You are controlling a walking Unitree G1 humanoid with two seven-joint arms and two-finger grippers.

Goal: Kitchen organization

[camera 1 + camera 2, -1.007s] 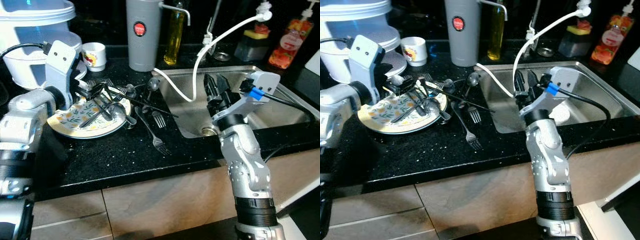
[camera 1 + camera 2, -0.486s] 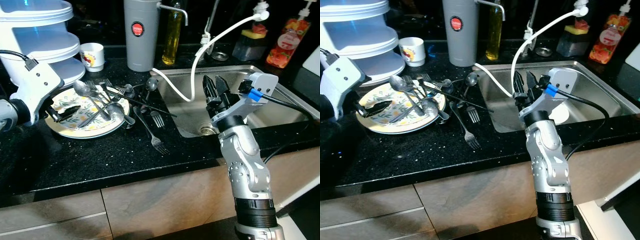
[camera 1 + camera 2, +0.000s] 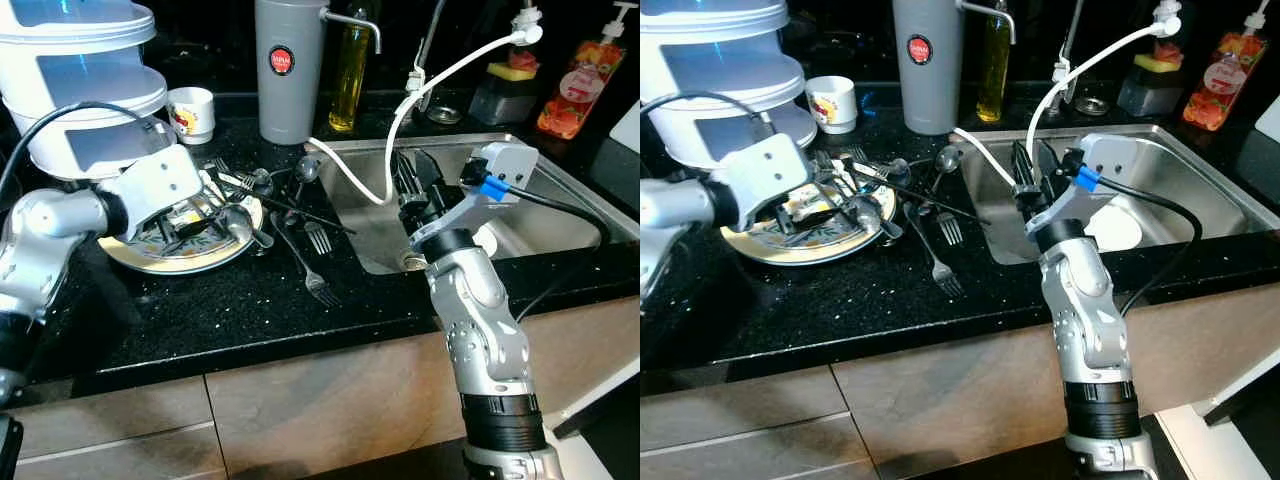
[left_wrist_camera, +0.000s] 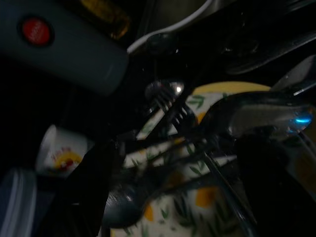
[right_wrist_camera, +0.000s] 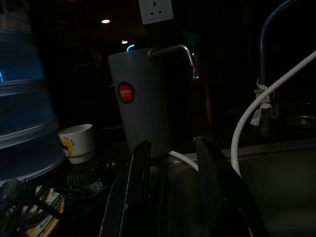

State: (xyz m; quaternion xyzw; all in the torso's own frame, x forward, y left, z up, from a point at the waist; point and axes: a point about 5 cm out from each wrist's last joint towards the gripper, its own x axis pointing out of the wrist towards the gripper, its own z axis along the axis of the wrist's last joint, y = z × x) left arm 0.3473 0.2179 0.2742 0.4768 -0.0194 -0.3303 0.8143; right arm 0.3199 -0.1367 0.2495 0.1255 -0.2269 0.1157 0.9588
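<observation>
Over the plate (image 3: 140, 255) the left pincer (image 3: 185, 215) reaches among cutlery, grip unclear; right pincer (image 3: 412, 175) parted, empty

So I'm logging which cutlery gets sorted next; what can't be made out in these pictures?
- Left end effector: over the floral plate; the wrist housing hides its fingers in the eye views, and the left wrist view is too dark to tell a grip.
- Cutlery pile: pieces overlap and cannot be counted.
- Sink: the right end effector and arm cover part of the basin.
- White steamer: cut off by the frame edge.
</observation>
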